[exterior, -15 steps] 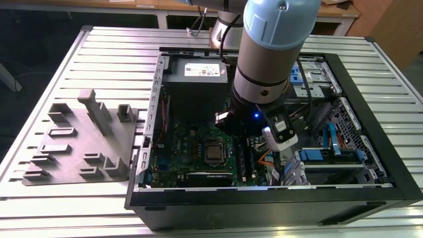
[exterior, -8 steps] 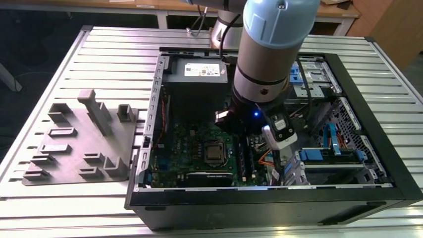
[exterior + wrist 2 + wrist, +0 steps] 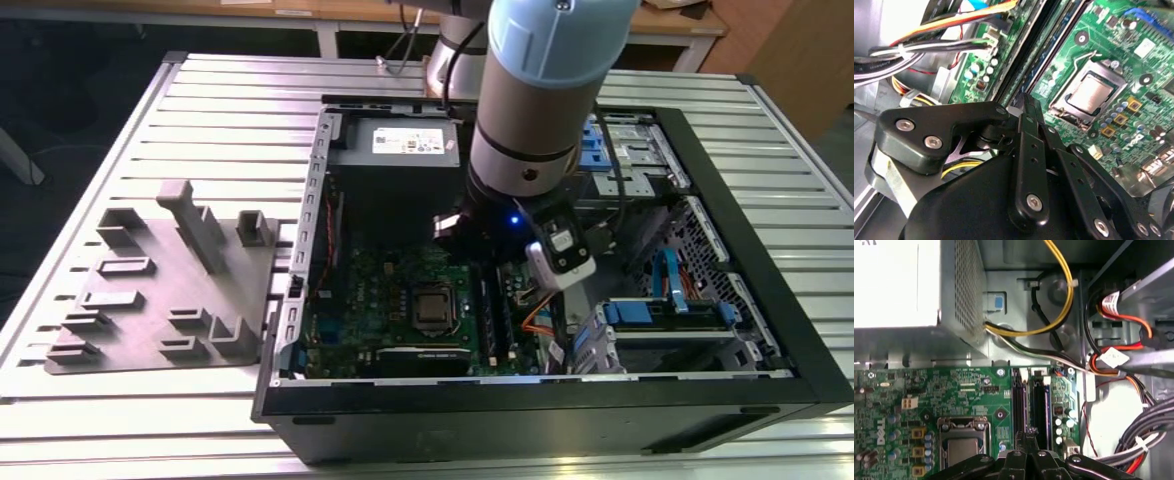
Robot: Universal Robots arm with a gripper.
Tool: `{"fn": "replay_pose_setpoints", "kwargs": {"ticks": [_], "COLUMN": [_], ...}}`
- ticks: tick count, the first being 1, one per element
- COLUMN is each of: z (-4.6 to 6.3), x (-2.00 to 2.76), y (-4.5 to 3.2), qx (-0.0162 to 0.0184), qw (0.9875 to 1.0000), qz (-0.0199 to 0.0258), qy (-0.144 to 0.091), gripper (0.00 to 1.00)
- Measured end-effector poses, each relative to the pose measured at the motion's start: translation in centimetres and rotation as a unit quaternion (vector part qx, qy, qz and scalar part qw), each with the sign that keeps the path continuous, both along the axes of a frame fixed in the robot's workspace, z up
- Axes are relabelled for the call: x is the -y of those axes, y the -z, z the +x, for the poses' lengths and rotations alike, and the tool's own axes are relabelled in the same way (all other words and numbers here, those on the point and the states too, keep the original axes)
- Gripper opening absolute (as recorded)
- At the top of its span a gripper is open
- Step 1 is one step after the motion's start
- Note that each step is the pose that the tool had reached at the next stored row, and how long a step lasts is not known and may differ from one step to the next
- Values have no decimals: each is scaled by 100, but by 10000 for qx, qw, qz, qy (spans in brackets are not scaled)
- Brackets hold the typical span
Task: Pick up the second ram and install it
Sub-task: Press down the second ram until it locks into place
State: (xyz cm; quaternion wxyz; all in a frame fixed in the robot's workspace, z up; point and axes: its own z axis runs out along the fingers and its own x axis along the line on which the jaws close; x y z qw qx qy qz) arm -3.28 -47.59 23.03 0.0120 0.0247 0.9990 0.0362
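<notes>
Open computer case [image 3: 747,300] sits on a slatted metal table [image 3: 200,90], side panel off, green motherboard [image 3: 387,300] exposed inside. Grey power-supply box [image 3: 400,150] sits at the far end of the case. Grey plastic tray [image 3: 160,290] with upright blocks lies on the table at the exterior view's left, just beside the case. Robot arm [image 3: 541,90] reaches down into the case over the motherboard.

Gripper [image 3: 1026,107] hangs low over the RAM slots [image 3: 1031,395], next to the CPU socket [image 3: 1094,95]. Its black fingers [image 3: 1029,140] are pressed together, tips pointing down at the slots in both wrist views. The second ram [image 3: 490,320] appears as a dark thin strip standing on edge in the slot area, just beside the socket; cannot tell from these views whether the fingertips clamp its edge or just touch it. Yellow, orange and black cables [image 3: 1064,300] run along the case wall near the slots.
</notes>
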Motion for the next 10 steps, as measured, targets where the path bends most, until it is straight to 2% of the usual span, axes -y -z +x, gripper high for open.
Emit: {"fn": "replay_pose_setpoints", "kwargs": {"ticks": [5, 10], "z": [0, 0], "x": [-78, -168], "y": [9, 15], "qx": [0, 0], "qw": [10000, 10000], "qz": [25, 30], "qy": [0, 0], "gripper": [7, 7]}}
